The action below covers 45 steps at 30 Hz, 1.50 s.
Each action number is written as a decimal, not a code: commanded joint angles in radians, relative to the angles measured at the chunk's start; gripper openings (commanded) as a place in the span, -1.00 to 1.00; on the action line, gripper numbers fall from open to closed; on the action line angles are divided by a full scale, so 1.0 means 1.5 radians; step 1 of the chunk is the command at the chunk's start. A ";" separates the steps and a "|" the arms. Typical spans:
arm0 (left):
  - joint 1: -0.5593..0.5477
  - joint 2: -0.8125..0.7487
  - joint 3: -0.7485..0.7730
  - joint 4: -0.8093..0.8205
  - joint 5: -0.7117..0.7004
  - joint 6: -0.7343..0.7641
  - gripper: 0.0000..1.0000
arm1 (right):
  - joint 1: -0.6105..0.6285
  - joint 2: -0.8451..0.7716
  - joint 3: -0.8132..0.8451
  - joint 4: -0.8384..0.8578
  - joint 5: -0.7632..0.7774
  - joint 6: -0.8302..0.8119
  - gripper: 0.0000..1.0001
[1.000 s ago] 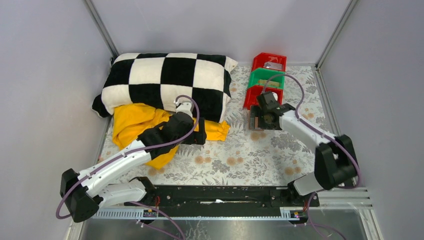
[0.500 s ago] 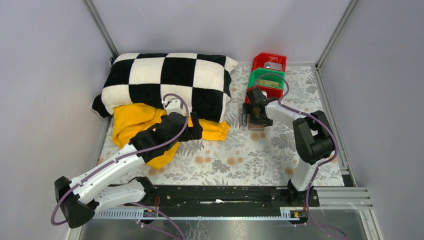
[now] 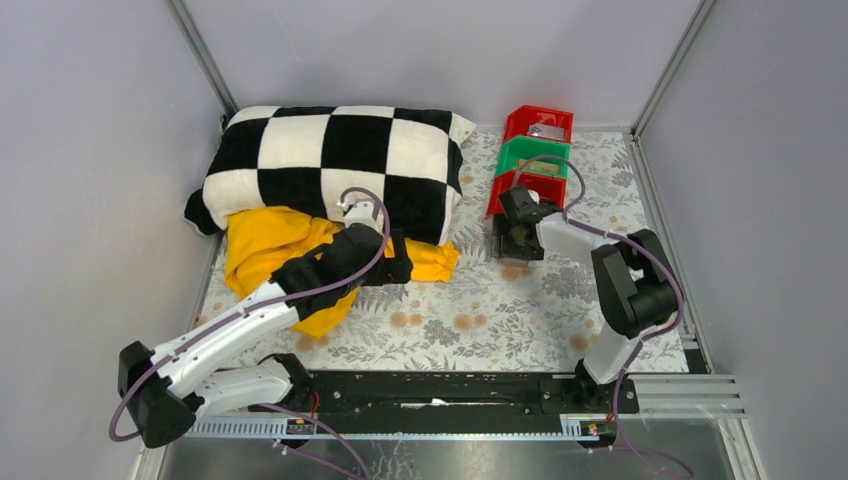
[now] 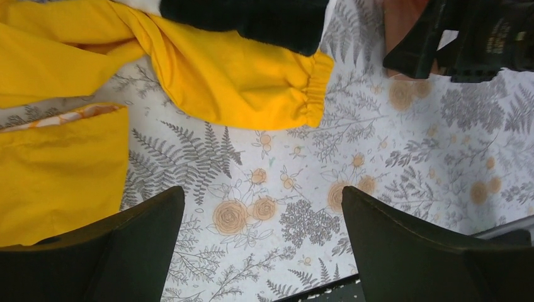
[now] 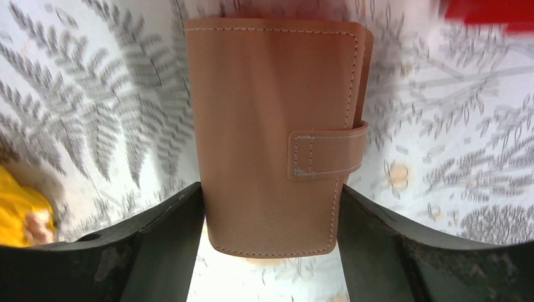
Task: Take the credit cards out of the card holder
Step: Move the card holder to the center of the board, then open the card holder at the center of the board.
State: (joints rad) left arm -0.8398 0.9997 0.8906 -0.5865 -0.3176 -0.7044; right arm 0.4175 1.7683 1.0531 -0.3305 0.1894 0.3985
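Grey walls close in a table spread with a fern-and-flower cloth [image 3: 480,310]. At the far left lies a black-and-white checked pillow [image 3: 330,165], with a yellow garment [image 3: 265,245] bunched against its near side and one cuffed sleeve trailing right over the cloth. The left gripper [image 4: 261,201] hangs over the cloth just right of the garment, near that sleeve. Its fingers are spread wide and hold nothing.

Right of centre, the card holder [image 5: 271,126] is held tilted up off the cloth, folded closed with its tan outside up and its tab [image 5: 327,151] wrapped across from the right edge. The right gripper [image 5: 271,195] is down over its near end, straddling it. One finger [image 5: 170,239] stands against each long edge. They are pressing on the leather.

Just beyond the holder, toward the far right corner, sits a red bin [image 3: 540,122] with a green bin [image 3: 532,155] nested in the row.
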 commanded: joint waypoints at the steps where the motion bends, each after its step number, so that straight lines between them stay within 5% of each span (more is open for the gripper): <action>1: -0.007 0.037 0.009 0.049 0.061 0.006 0.98 | 0.006 -0.102 -0.058 -0.027 -0.029 0.026 0.51; 9: -0.011 0.061 -0.005 0.086 0.085 0.002 0.98 | 0.100 -0.343 -0.219 -0.086 -0.077 0.129 0.53; 13: -0.011 0.089 -0.016 0.105 0.110 -0.003 0.97 | 0.164 -0.416 -0.271 -0.079 -0.109 0.205 0.81; 15: -0.012 0.103 -0.017 0.112 0.116 -0.014 0.97 | 0.167 -0.433 -0.273 -0.095 -0.101 0.206 0.99; 21: -0.018 0.121 -0.014 0.113 0.104 -0.034 0.98 | 0.160 -0.473 -0.267 -0.113 -0.028 0.180 0.99; 29: -0.030 0.110 -0.021 0.112 0.085 -0.066 0.97 | 0.133 -0.449 -0.298 -0.068 -0.049 0.185 0.63; 35: -0.044 0.120 -0.023 0.113 0.094 -0.084 0.98 | 0.061 -0.440 -0.365 0.024 -0.176 0.217 0.90; 41: -0.049 0.120 -0.021 0.109 0.082 -0.075 0.98 | 0.059 -0.411 -0.443 0.140 -0.245 0.273 0.55; 45: -0.050 0.123 -0.021 0.105 0.087 -0.073 0.98 | 0.055 -0.404 -0.452 0.166 -0.245 0.295 -0.03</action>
State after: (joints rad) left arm -0.9096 1.1851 0.8612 -0.4541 -0.1730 -0.8131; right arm 0.5068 1.1347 0.4122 -0.1204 -0.1291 0.7811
